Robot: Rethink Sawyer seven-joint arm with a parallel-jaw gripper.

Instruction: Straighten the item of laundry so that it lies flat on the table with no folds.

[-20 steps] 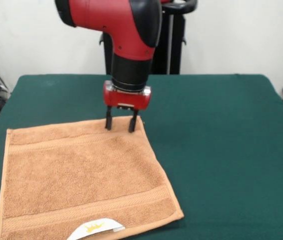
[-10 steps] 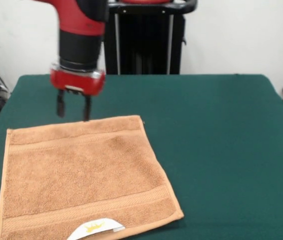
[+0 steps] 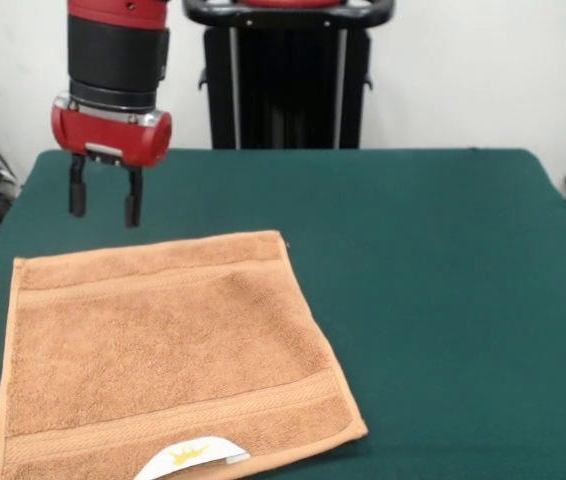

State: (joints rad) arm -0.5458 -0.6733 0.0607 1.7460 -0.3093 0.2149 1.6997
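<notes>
One towel (image 3: 168, 355): orange-tan terry, flat on worktop (image 3: 443, 300), white crown label (image 3: 191, 459) at 6 o'clock. My hand (image 3: 104, 208): spread, empty, hanging at 11 o'clock.

even bright indoor light, no glare, thin soft shadow under towel (image 3: 168, 350) near edge on table (image 3: 443, 300), gripper (image 3: 104, 208) sharp, no motion blur, wall slightly washed out

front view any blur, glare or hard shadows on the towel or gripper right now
Front view: lighting is even and soft, with no glare on the table; the towel looks sharp and casts only a thin shadow along its near right edge; the gripper shows crisp edges, no motion blur, its two fingers apart above the table.
</notes>
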